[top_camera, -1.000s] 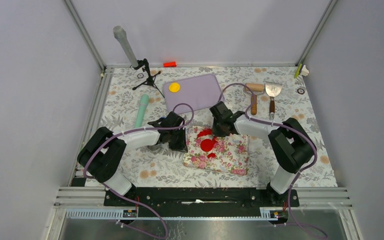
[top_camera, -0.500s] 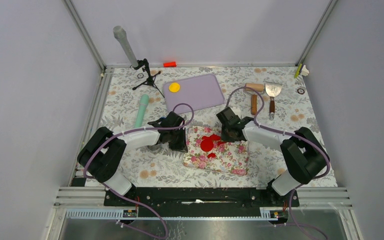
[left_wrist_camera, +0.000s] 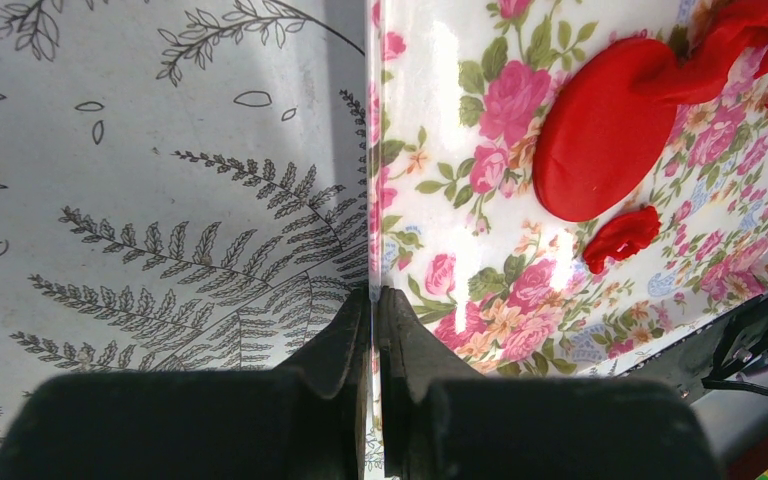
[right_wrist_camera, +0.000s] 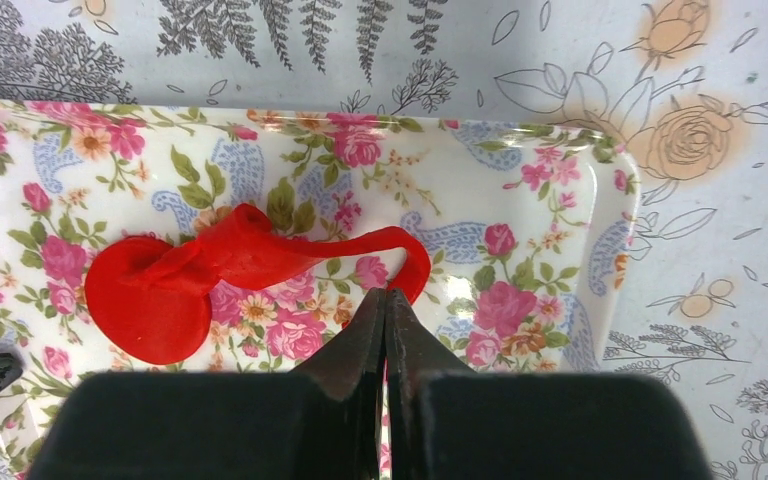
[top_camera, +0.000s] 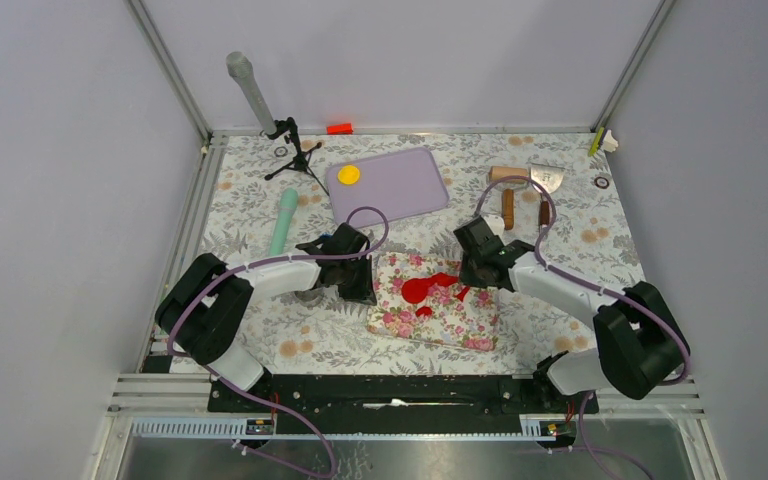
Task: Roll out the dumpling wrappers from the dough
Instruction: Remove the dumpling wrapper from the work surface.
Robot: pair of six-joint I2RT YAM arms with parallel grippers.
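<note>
A floral tray (top_camera: pixel 455 328) lies between my arms. On it rests a round, flat red dumpling wrapper (top_camera: pixel 416 290) (left_wrist_camera: pixel 595 140) (right_wrist_camera: pixel 150 300). A ragged strip of red dough (top_camera: pixel 445 280) (right_wrist_camera: pixel 300 248) stretches from it toward the right. My right gripper (top_camera: pixel 468 278) (right_wrist_camera: pixel 386 293) is shut on that strip's curled end. My left gripper (top_camera: pixel 365 285) (left_wrist_camera: pixel 373 292) is shut on the tray's left rim (left_wrist_camera: pixel 374 180). A small red scrap (top_camera: pixel 423 311) (left_wrist_camera: pixel 620 237) lies beside the disc. A yellow wrapper (top_camera: pixel 349 175) sits on the purple mat (top_camera: pixel 395 185).
A green rolling pin (top_camera: pixel 283 222) lies left of the mat. A wooden-handled roller (top_camera: pixel 507 195) and a scraper (top_camera: pixel 545 185) lie at the back right. A small tripod (top_camera: pixel 290 150) and a red-orange block (top_camera: pixel 339 128) stand at the back edge.
My right arm has swung to the right across the tray, drawing the red strip out away from the round disc. The left arm has stayed put.
</note>
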